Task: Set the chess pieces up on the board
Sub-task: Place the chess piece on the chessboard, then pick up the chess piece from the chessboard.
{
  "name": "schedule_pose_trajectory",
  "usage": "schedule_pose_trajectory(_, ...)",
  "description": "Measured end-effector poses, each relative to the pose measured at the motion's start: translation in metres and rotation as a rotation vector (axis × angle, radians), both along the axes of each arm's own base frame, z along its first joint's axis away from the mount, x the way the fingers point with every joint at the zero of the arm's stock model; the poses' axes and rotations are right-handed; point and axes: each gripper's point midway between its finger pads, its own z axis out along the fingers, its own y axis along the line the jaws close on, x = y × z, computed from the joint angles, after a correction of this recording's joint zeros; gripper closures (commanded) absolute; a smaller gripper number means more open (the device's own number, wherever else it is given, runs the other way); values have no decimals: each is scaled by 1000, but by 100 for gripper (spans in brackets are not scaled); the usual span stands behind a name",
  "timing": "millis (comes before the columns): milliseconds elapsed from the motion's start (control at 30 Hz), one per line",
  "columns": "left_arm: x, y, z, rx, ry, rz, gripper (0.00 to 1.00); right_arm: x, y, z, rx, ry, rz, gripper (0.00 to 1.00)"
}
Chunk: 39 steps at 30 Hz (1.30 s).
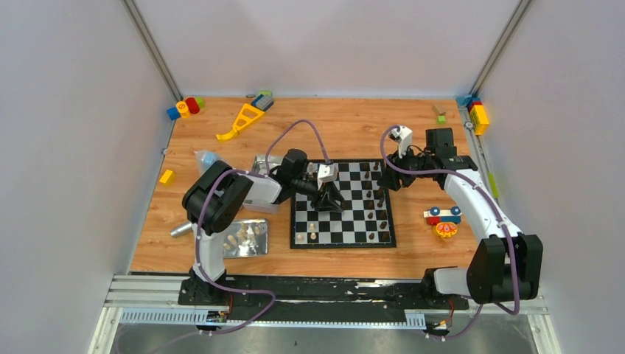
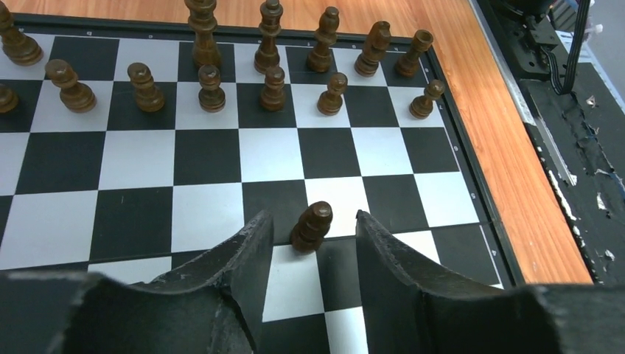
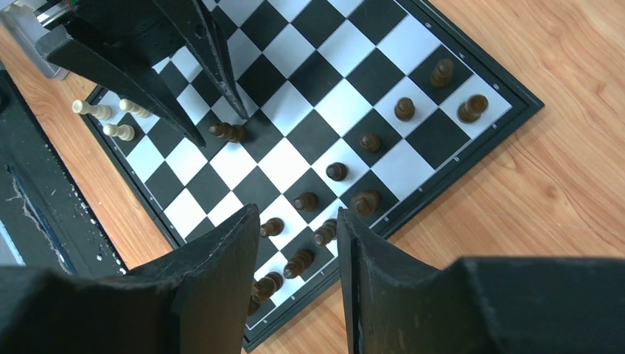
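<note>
The left arm's fingers (image 2: 247, 258) stand apart on either side of a dark pawn (image 2: 312, 226), which sits on the board (image 1: 352, 221) where a white square meets a black one, near the board's middle (a gap shows on each side of it, so nothing grips it). The other dark pieces (image 2: 273, 85) stand in two rows along the board's right edge. Three cream pieces (image 3: 110, 118) stand at its near left corner, and more lie in a metal tray (image 1: 254, 247) at the near left of the desk (image 1: 368, 125). The right arm's fingers (image 3: 221, 273) hover apart and empty near the board's far right corner.
</note>
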Motion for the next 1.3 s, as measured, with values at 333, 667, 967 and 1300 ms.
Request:
schedule_pose_trajectory(333,17,36,66,37,-196,95,29,-7,47,3,-45,-27,154,42)
schedule_pose_trajectory(667,50,141,103,240,-200,401,26,-24,99,-49,-191,59,316,41)
schedule_pose_trajectory(967,49,188,115,318,-158,540,26,-22,114,-75,-282,79,363,49)
schedule_pose_trajectory(1300,44,193,111,342,-131,548,25,-24,117,-80,-305,85,377,58)
